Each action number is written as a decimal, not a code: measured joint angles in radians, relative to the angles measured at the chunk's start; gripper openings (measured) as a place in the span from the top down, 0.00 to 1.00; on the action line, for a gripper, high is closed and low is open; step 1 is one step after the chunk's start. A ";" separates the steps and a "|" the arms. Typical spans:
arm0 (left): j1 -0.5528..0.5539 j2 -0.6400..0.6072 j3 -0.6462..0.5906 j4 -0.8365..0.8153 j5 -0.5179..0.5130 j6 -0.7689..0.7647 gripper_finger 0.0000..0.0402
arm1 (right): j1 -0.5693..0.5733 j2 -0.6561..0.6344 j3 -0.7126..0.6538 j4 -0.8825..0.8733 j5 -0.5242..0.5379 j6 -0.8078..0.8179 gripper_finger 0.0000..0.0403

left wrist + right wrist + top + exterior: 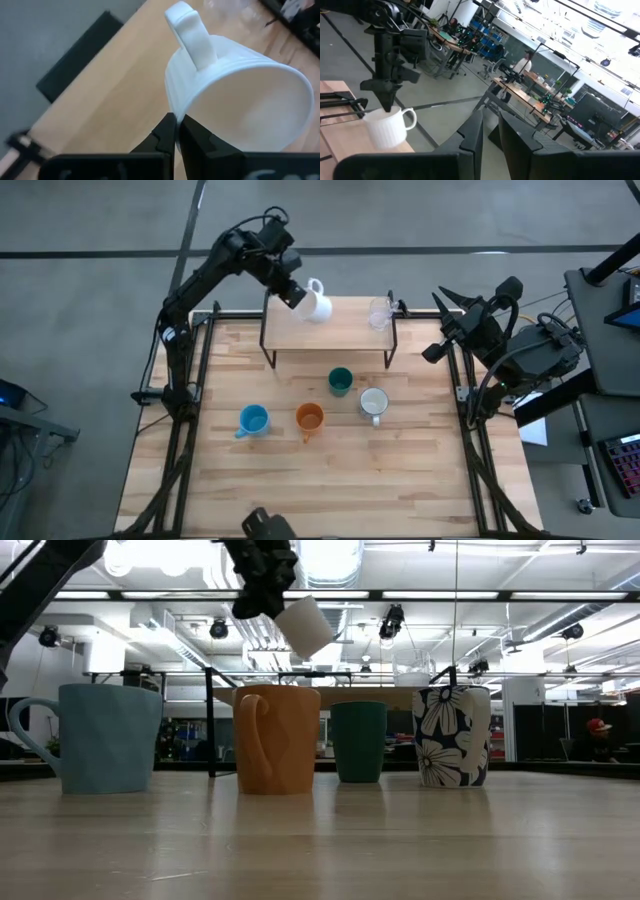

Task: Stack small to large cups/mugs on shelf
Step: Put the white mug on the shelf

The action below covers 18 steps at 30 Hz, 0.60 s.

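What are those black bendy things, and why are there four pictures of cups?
They are two robot arms with pinching fingers. One picture looks down from above, one looks along the tabletop, and two come from little cameras on the arms' wrists. The left gripper is pinching the rim of a plain white mug, tilted over the shelf, a small wooden board on black legs. A clear glass already stands on that shelf. On the table in front wait a blue mug, an orange mug, a dark green cup and a flowery white mug. The right gripper waits at the table's edge, holding nothing, its fingers nearly together.
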 joint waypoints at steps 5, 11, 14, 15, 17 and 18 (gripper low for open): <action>-0.021 0.000 0.000 0.057 0.000 -0.005 1.00 | 0.000 0.000 0.000 0.000 -0.003 0.000 0.86; -0.044 0.000 0.000 0.113 -0.020 -0.036 1.00 | 0.000 0.000 0.000 0.000 -0.003 0.000 0.86; -0.064 0.005 -0.002 0.115 -0.031 -0.052 1.00 | 0.000 0.000 0.000 0.000 -0.003 0.000 0.86; -0.069 0.011 -0.002 0.110 -0.032 -0.053 1.00 | 0.000 0.000 0.000 0.000 -0.003 0.001 0.86; -0.083 0.027 -0.002 0.087 -0.045 -0.053 1.00 | 0.000 0.000 0.000 0.000 -0.003 0.007 0.86; -0.093 0.036 -0.002 0.080 -0.061 -0.053 1.00 | 0.000 0.000 0.000 0.000 -0.003 0.012 0.86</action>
